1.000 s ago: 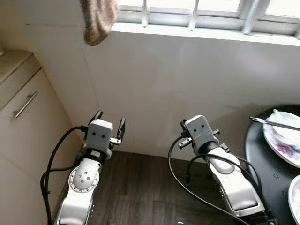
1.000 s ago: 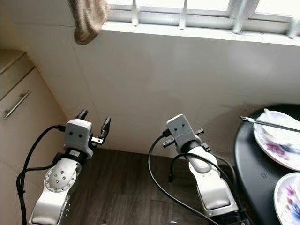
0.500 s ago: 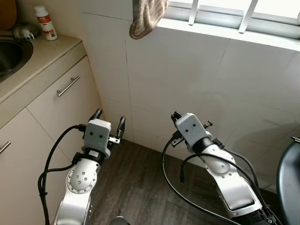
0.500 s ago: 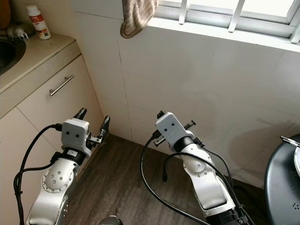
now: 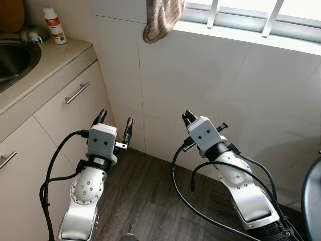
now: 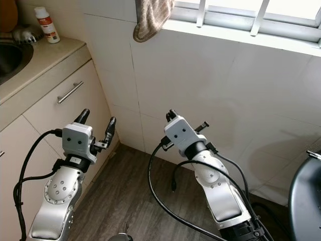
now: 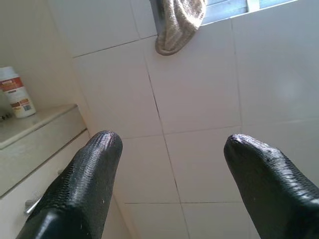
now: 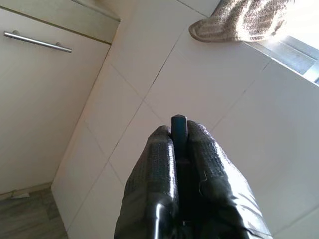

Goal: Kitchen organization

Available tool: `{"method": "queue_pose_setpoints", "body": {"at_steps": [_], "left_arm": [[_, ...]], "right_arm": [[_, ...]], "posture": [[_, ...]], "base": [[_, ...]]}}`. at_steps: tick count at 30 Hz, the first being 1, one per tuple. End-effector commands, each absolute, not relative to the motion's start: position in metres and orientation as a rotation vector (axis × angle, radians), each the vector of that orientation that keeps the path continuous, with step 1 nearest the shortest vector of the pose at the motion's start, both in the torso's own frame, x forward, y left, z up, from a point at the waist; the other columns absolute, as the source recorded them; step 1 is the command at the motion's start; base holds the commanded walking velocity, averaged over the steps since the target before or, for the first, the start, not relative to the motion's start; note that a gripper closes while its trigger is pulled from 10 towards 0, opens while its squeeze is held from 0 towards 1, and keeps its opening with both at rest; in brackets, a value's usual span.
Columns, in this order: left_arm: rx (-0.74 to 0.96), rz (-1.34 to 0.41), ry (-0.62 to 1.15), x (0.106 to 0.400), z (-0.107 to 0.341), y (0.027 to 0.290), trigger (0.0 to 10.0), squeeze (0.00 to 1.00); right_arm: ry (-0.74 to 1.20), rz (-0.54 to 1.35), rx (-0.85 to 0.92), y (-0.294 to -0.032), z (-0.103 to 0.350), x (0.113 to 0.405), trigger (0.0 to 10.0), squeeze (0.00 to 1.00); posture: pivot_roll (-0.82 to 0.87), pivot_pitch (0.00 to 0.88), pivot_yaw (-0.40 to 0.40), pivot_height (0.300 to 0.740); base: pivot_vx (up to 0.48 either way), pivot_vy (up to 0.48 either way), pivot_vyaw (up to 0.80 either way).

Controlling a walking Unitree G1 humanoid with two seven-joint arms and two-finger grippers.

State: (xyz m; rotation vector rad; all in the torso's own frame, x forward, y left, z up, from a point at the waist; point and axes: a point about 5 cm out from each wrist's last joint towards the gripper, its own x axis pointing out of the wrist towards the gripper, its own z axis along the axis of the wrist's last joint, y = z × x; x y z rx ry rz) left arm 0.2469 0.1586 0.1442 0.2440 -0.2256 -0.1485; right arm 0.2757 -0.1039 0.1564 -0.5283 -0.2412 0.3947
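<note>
Your left end effector (image 5: 114, 122) hangs wide open, empty; the right end effector (image 5: 189, 117) is pinched closed on a thin dark stick. Neither is at work, so turn towards the beige stone counter (image 5: 47, 63) squarely and keep both arms tucked off the white tiled wall (image 5: 210, 85).

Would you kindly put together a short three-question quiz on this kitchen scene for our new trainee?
1. True or false: the left claw is holding something.
2. What hangs from the window ledge? A) a cloth B) a pan C) a glove
3. Fill in: the white bottle stands on the counter beside the ____.

Key: 1. False; its fingers are spread apart with nothing between them. 2. A, the brown cloth. 3. sink.
</note>
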Motion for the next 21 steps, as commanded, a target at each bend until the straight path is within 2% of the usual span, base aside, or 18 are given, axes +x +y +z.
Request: {"method": "queue_pose_setpoints", "body": {"at_steps": [1,21], "left_arm": [[0.249,-0.150,-0.228,0.2463,0.1440,0.1594,10.0,0.00],[0.204,-0.158,-0.235,0.2474,0.1463,0.1564,10.0,0.00]], "right_arm": [[-0.268,0.385,-0.535,-0.1042,0.1601,0.2766,10.0,0.00],[-0.301,0.383,-0.554,-0.1040,0.1625,0.2787,10.0,0.00]], "posture": [[0.04,0.000,-0.020,0.740],[0.04,0.005,-0.027,0.740]], "base": [[0.000,0.000,0.80],[0.000,0.000,0.80]]}}
